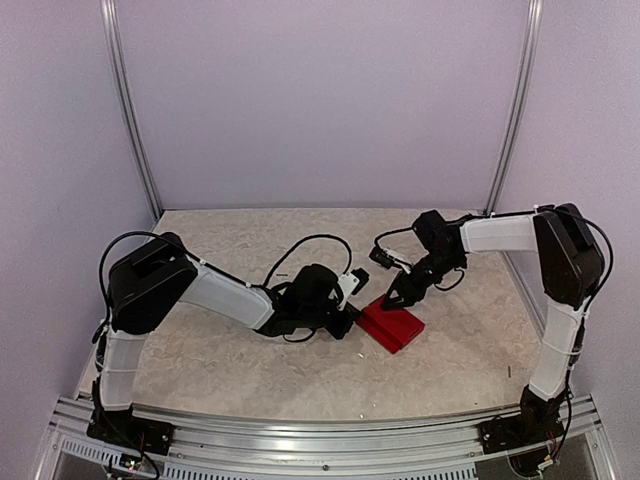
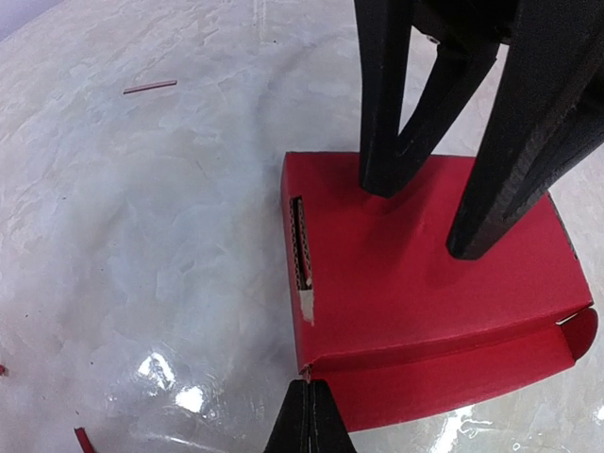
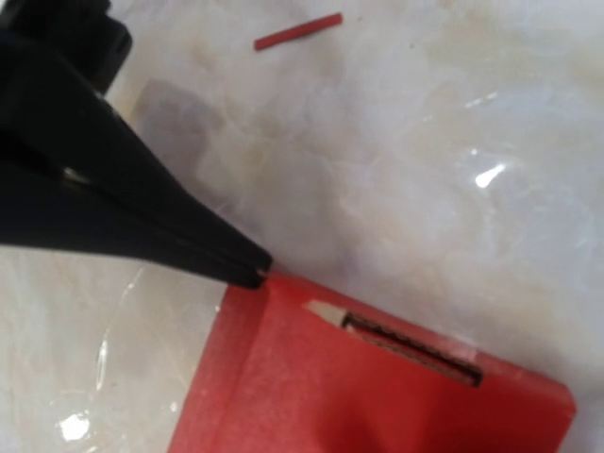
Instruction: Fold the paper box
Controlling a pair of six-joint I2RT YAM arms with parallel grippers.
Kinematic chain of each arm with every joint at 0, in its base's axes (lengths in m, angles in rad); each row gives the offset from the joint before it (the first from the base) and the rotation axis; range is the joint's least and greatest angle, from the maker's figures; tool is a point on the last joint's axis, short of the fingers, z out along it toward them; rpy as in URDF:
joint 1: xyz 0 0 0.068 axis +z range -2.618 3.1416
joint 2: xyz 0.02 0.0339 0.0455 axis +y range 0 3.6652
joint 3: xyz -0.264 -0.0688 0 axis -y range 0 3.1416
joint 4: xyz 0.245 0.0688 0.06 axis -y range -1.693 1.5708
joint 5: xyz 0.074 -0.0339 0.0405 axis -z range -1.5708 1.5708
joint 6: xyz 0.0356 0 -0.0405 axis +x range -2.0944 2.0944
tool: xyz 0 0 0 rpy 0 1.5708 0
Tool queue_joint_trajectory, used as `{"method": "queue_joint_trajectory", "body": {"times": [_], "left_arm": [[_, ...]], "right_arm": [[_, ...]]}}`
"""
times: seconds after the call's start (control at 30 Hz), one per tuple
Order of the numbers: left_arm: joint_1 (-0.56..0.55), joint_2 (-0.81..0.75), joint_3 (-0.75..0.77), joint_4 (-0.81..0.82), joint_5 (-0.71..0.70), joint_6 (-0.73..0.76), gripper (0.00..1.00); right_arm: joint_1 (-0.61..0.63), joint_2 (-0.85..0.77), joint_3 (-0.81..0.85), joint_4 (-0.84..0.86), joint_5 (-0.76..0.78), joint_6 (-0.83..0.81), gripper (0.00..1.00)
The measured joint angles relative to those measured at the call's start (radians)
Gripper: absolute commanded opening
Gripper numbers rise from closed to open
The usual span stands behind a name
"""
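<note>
Jaws: left gripper (image 2: pixel 307 420) closed, tips touching one paper box's (image 2: pixel 415 302) corner mid-table; right gripper (image 2: pixel 425 219) narrowly parted, both fingers on its top. I count at least two red strips (image 2: pixel 149 87) well apart; bare table (image 2: pixel 142 236) beyond the box's far and near edges.

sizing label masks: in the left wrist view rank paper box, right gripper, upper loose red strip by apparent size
1. paper box
2. right gripper, though it is cut off by the top edge and nearer the camera, so this place is unsure
3. red strip, clearly smallest, farthest away
</note>
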Motion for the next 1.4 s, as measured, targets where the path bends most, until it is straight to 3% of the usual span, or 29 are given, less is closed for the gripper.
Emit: {"method": "queue_joint_trajectory", "body": {"times": [0.53, 0.87, 1.4], "left_arm": [[0.000, 0.024, 0.026, -0.013, 0.000, 0.000, 0.00], [0.000, 0.039, 0.062, -0.039, 0.001, 0.000, 0.00], [0.010, 0.058, 0.129, -0.122, 0.011, -0.019, 0.00]], "right_arm": [[-0.019, -0.048, -0.014, 0.012, 0.161, 0.000, 0.51], [-0.019, -0.010, -0.015, -0.004, 0.216, 0.000, 0.52], [0.014, -0.019, -0.037, 0.011, 0.282, 0.014, 0.42]]}}
